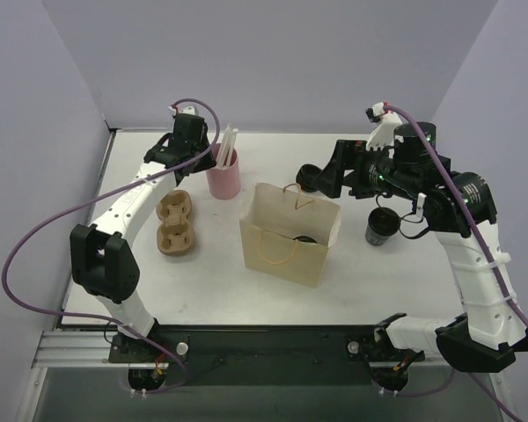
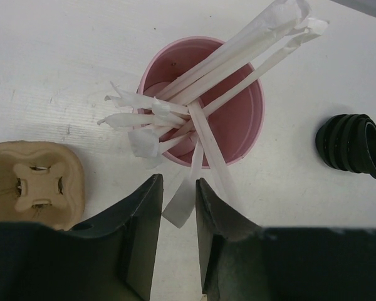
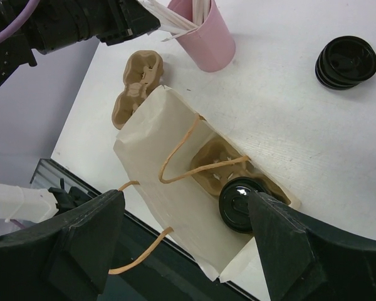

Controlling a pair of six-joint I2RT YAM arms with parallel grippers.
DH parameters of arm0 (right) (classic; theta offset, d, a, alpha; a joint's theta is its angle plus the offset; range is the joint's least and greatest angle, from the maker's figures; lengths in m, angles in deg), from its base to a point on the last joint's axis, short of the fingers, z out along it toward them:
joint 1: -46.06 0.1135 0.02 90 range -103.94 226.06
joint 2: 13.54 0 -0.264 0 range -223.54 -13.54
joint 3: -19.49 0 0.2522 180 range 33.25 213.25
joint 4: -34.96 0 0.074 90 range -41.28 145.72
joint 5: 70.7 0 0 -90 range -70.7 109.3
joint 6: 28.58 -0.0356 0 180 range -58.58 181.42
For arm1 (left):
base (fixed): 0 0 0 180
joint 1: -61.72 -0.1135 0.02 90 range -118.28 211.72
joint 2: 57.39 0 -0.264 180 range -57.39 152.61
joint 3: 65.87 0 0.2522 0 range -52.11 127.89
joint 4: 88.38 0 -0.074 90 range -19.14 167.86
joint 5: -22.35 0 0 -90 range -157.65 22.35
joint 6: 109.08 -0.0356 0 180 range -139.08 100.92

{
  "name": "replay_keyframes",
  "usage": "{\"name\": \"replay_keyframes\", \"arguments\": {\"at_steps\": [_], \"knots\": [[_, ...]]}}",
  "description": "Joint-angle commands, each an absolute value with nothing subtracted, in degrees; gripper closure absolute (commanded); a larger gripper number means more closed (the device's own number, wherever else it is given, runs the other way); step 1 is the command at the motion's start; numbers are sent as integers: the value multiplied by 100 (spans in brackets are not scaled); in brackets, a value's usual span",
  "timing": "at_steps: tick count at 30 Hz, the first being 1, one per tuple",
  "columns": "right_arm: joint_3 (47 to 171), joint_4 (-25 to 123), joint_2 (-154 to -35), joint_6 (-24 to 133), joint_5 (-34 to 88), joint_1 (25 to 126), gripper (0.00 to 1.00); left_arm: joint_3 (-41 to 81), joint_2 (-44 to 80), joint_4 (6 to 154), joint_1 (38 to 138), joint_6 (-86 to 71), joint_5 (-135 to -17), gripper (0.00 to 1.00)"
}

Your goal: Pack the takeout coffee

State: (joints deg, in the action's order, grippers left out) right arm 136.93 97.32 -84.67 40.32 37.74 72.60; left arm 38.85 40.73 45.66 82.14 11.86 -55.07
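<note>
- A white table (image 1: 378, 290) stands between pale lilac walls (image 1: 273, 61), with both arms reaching in from the bottom of the top view.
- The paper bag (image 1: 286, 237) stands upright and open in the middle of the top view, its string handles loose.
- In the right wrist view, a cardboard carrier (image 3: 213, 160) lies inside the bag. A black-lidded coffee cup (image 3: 238, 204) sits in its lower right pocket.
- The right gripper (image 3: 185, 200) hangs above the bag's mouth with its two fingers spread wide and nothing between them.
- A second dark cup (image 1: 381, 227) stands on the table right of the bag in the top view, just below the right arm's wrist.
- A stack of black lids (image 3: 346, 61) lies on the table in the upper right of the right wrist view, well apart from the bag.
- A pink cup (image 2: 238, 119) full of paper-wrapped straws (image 2: 225, 63) stands at the upper left of the bag in the top view.
- The left gripper (image 2: 177, 185) is just beside the pink cup, its fingers parted by a narrow gap. One wrapper end droops into that gap, and I cannot tell if it touches either finger.
- Spare carriers (image 1: 176, 226) lie left of the bag in the top view, under the left arm.
</note>
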Motion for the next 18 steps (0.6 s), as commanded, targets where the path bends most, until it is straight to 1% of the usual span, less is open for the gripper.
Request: {"name": "replay_keyframes", "arguments": {"at_steps": [1,5,6,8,9,13,15,18], "knots": [[13828,9574,-8491,4103,3811,7181,18,3956,4166,4825,8228,1230,-5701,62],[13889,9574,-8596,4121,3828,7155,18,3947,4192,4702,8228,1195,-5666,63],[13889,9574,-8596,4129,3837,7146,18,3965,4210,4640,8228,1186,-5658,65],[13898,9583,-8631,4121,3855,7137,18,3974,4228,4596,8228,1151,-5649,72],[13898,9574,-8640,4129,3864,7128,18,3974,4228,4578,8228,1151,-5640,81],[13933,9583,-8658,4156,3881,7093,18,4140,4166,4526,8228,1133,-5675,96],[13986,9574,-8658,4138,3881,7076,18,4298,4148,4307,8228,1089,-5666,100],[14100,9574,-8675,4095,3846,7058,18,4694,4157,3841,8246,1124,-5570,100]]}}
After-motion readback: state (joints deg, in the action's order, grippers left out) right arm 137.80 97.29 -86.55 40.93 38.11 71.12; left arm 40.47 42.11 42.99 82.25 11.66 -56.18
